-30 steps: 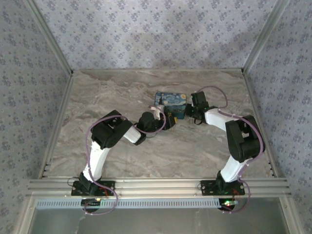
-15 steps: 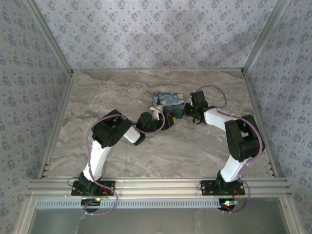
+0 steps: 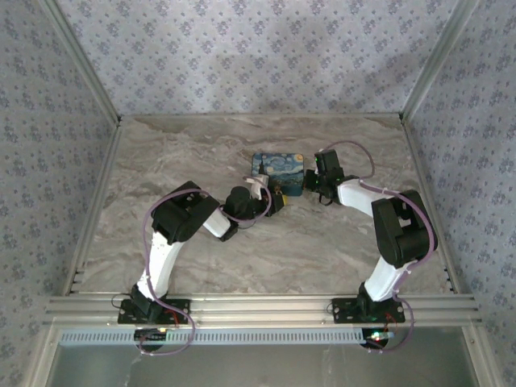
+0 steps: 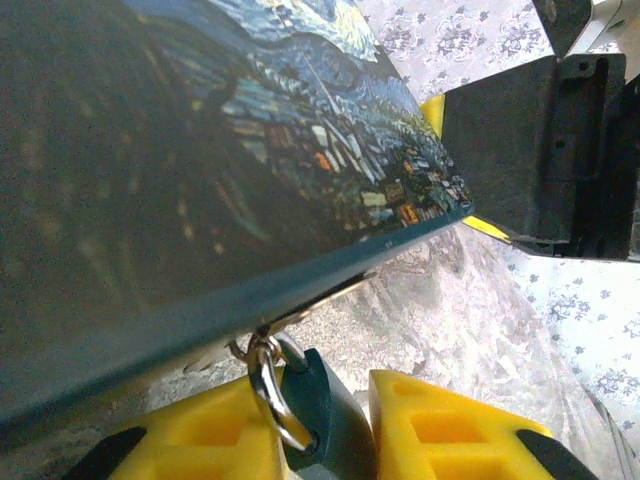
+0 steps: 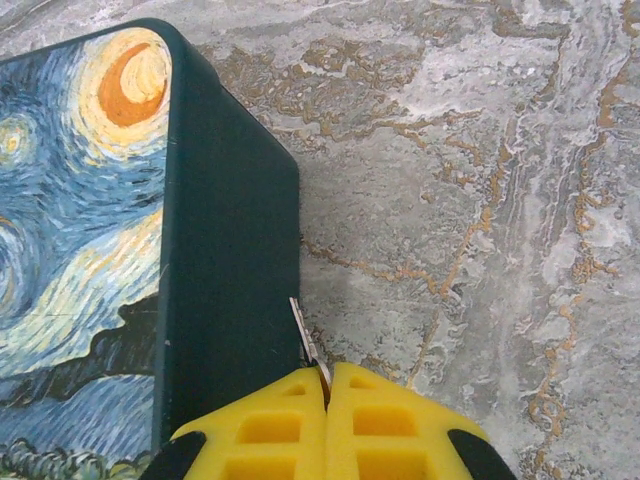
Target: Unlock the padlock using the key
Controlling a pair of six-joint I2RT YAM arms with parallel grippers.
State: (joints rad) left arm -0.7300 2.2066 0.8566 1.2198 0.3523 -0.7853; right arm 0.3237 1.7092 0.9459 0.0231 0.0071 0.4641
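Observation:
The blue-and-yellow swirl-painted tin (image 3: 276,167) lies mid-table. From a ring on its front edge hangs the small padlock (image 4: 318,398) by a silvery shackle (image 4: 266,378). My left gripper (image 4: 335,425) is closing on the padlock's dark body, at the tin's near side (image 3: 275,196). The right gripper (image 5: 327,378) is shut on the key (image 5: 306,338), whose thin silvery blade pokes out beside the tin's dark side wall (image 5: 230,280). In the top view this gripper (image 3: 311,184) is at the tin's right end. The padlock's keyhole is hidden.
Marbled tabletop (image 3: 322,242) spreads round the tin. Patterned walls with metal posts (image 3: 423,72) close the back and sides. The right arm's black wrist block (image 4: 545,150) looms close behind the tin's corner in the left wrist view.
The tin has slid slightly left, and both grippers have shifted with it. The left gripper has closed further; the right grip is unchanged.

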